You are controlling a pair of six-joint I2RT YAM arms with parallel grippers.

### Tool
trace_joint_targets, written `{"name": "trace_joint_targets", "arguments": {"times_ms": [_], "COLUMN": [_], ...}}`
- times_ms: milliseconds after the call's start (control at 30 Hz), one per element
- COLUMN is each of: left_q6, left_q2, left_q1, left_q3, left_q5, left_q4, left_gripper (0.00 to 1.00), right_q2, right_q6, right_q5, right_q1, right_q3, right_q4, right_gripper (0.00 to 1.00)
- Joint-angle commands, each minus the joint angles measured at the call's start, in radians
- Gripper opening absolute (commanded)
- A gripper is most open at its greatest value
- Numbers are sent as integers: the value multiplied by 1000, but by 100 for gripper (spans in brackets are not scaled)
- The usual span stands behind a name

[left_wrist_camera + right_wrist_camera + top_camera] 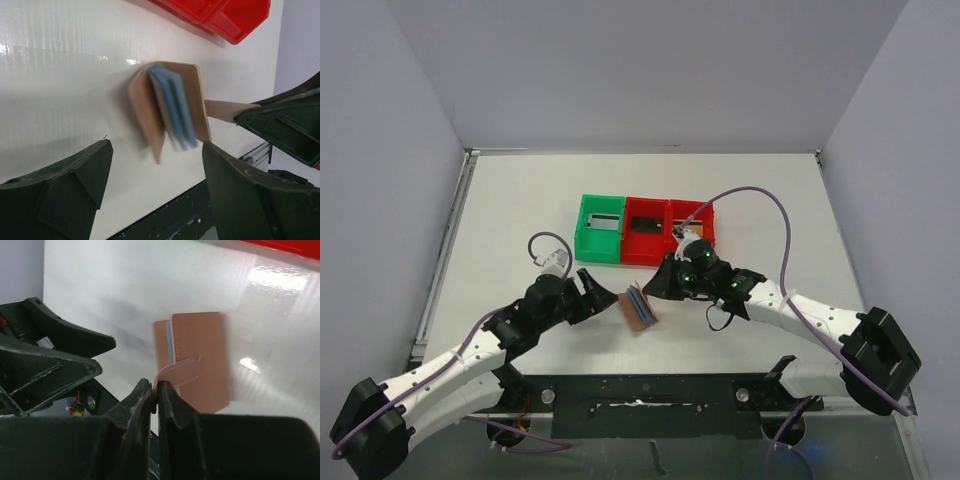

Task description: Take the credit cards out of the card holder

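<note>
Brown card holder [640, 306] was partly open at the middle of the white table [520, 220], between the two grippers and on the near side of the bins. Its pale blue inner pockets showed between the covers. The picture was blurred there, so I couldn't tell if it touched the table or hung just above.

Its little brown tab [175, 371] stuck out to the right. The right gripper [155, 390] was clamped on that tab, fingers pressed tight together on it, so it gripped the card holder by the tab only.

The left gripper [157, 160] sat just left of the card holder with its jaws spread wide, one finger each side of the near edge, touching nothing.

Further out: green bin [598, 228] far left, and two red bins [645, 232] beside it to the right, all apart from the card holder.
</note>
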Motion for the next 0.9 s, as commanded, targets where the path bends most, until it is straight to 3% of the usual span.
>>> {"name": "trace_joint_targets", "arguments": {"times_ms": [0,167,333,600,867], "left_q6": [-15,-29,-14,52,103], "left_q2": [-12,-31,-32,53,209], "left_q1": [2,4,4,2,-10], "left_q3": [33,47,55,82,129], "left_q5": [-46,-95,-105,8,75], "left_q4": [-4,-70,-87,62,203], "left_gripper": [71,71,67,63,60], "right_q2": [36,88,53,-79,-51], "right_q6": [0,13,7,-26,-48], "right_q5": [-91,-49,-14,-137,-126], "right_q1": [44,71,5,-237,-251], "right_q3": [43,61,33,-192,-290], "right_q4": [150,134,105,123,133], "right_gripper": [0,0,0,0,0]}}
